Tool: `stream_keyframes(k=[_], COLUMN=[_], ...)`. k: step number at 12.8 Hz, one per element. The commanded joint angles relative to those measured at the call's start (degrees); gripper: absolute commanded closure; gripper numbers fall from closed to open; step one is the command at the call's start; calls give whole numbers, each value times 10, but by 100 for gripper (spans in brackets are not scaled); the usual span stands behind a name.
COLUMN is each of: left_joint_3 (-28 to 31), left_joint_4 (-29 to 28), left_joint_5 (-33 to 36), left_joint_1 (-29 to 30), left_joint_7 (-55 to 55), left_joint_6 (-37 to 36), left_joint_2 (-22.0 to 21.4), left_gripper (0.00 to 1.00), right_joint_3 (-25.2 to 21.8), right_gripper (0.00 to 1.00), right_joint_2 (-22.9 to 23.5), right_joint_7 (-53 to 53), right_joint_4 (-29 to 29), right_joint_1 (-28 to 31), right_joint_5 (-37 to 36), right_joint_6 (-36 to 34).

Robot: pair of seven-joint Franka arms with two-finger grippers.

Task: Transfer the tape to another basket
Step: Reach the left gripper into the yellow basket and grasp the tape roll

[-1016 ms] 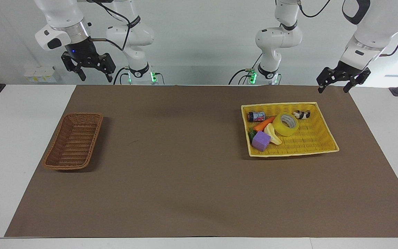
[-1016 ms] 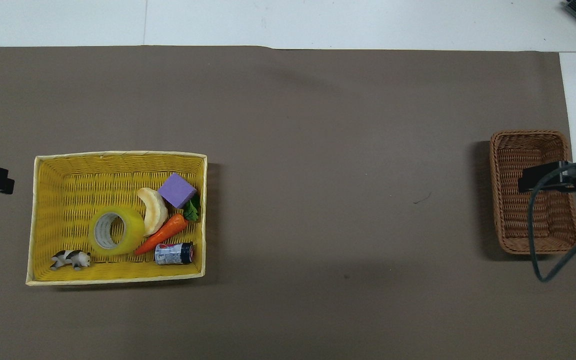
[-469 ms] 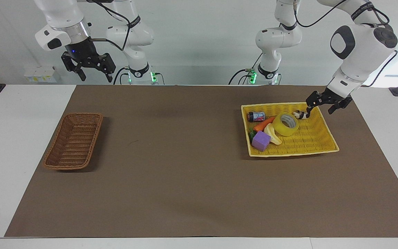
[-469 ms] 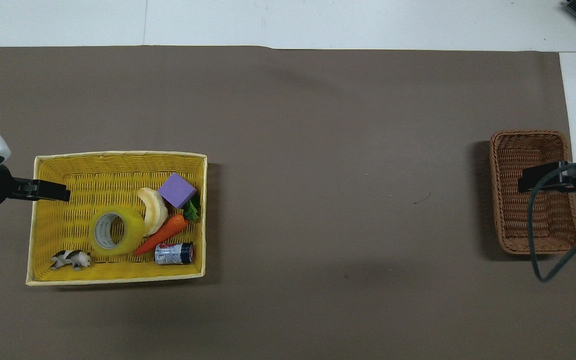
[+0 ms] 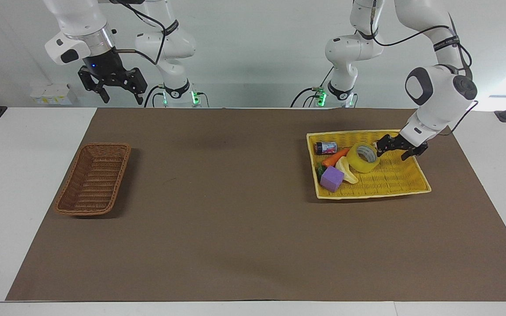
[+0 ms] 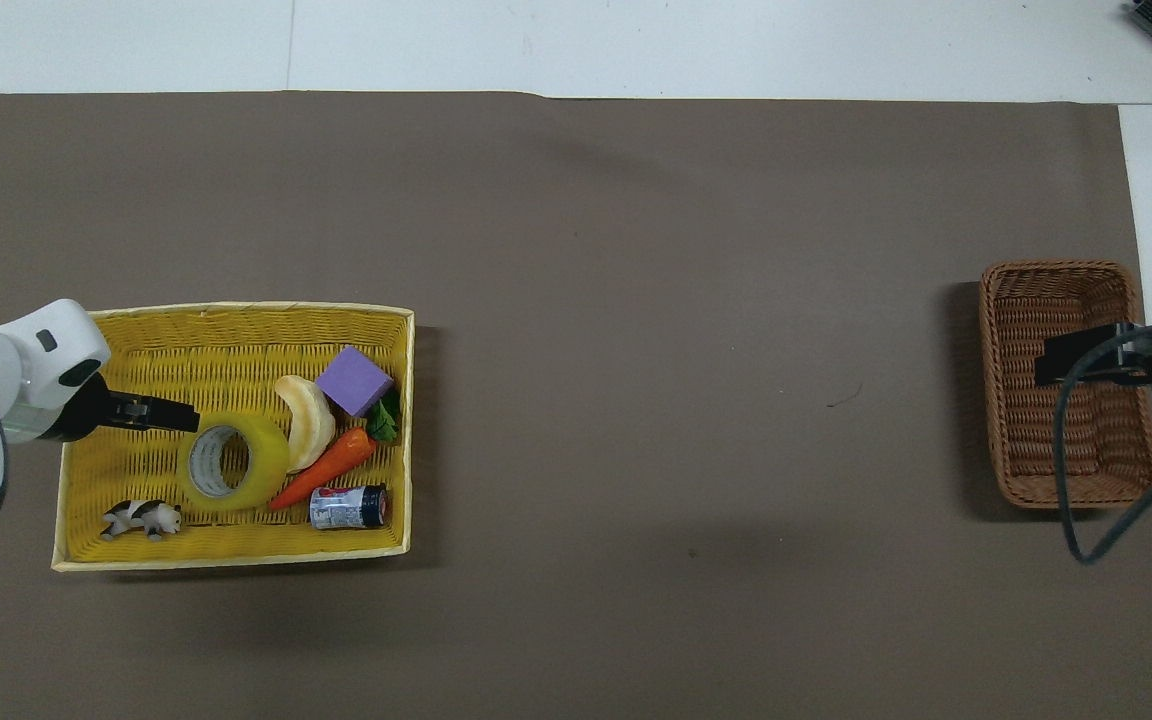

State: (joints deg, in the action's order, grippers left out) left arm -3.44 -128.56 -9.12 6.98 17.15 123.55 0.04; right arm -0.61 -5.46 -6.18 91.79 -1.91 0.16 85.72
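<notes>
In the facing view, the toy cow is hidden by the left claw [image 5: 394, 150]. In the overhead view, the right claw [image 6: 1046, 366] is cut off by the edge, and the print on the small can [image 6: 348, 507] cannot be read.

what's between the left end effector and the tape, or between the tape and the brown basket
Nothing visible blocks either. The left end effector hangs open above the yellow tray right beside the tape. Only bare brown mat lies between the tray and the brown basket.
</notes>
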Motion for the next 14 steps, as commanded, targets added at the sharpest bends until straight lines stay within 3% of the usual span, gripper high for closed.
stream_keyframes(k=[1, 2, 4, 8, 10, 14], left_joint_3=[1, 1, 1, 2, 2, 0], left_joint_4=[-57, -82, -92, -29, 34, 126], left_joint_5=[-26, -26, -26, -31, -30, -30], left_joint_1=[-5, -8, -6, 22, 31, 24], left_joint_7=[11, 10, 10, 8, 3, -80], left_joint_6=[43, 69, 80, -20, -95, -171], left_joint_2=[-7, -7, -9, -10, -11, -13], left_gripper=[6, 30, 100, 100, 100, 100], right_joint_3=[2, 2, 2, 2, 2, 2], right_gripper=[0, 0, 0, 0, 0, 0], right_joint_2=[-11, -11, -11, -11, -11, -11], right_joint_7=[11, 11, 11, 11, 11, 12], right_joint_4=[14, 14, 14, 14, 14, 12], right_joint_1=[2, 2, 2, 2, 2, 2], right_joint_5=[-1, -1, -1, -1, -1, 0], right_joint_6=[2, 2, 2, 2, 2, -3])
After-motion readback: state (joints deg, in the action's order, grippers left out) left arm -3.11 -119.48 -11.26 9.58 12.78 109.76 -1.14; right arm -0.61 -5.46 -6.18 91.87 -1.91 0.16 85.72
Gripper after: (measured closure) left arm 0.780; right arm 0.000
